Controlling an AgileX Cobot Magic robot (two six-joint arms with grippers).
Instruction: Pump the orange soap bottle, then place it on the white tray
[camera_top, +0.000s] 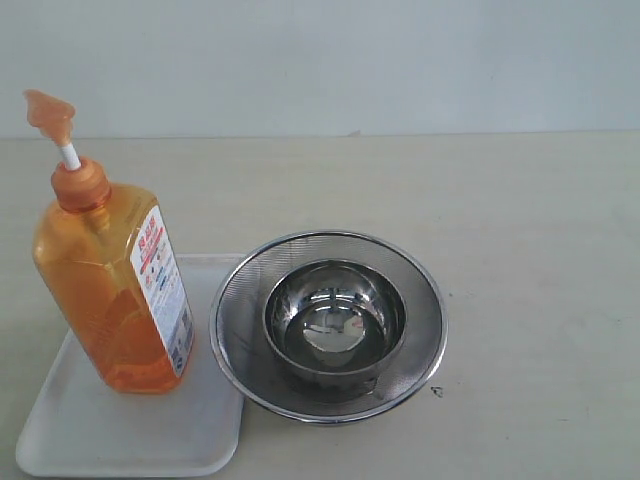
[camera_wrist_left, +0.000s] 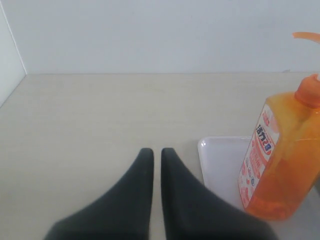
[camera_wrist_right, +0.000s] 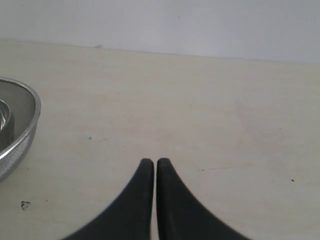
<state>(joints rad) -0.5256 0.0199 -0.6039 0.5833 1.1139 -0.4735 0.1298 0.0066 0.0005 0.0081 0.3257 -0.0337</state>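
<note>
The orange soap bottle (camera_top: 110, 290) stands upright on the white tray (camera_top: 130, 430) at the left front of the table, its pump head (camera_top: 50, 112) raised on the white stem. The left wrist view shows the same orange soap bottle (camera_wrist_left: 282, 165) on the white tray (camera_wrist_left: 220, 160), well to one side of my left gripper (camera_wrist_left: 157, 151), which is shut and holds nothing. My right gripper (camera_wrist_right: 153, 162) is also shut with nothing in it, over bare table. Neither gripper appears in the exterior view.
A round steel mesh strainer (camera_top: 240, 310) with a steel bowl (camera_top: 335, 320) inside it sits right beside the tray, its rim overlapping the tray's edge. The strainer's rim (camera_wrist_right: 22, 130) shows in the right wrist view. A pale wall stands behind the table.
</note>
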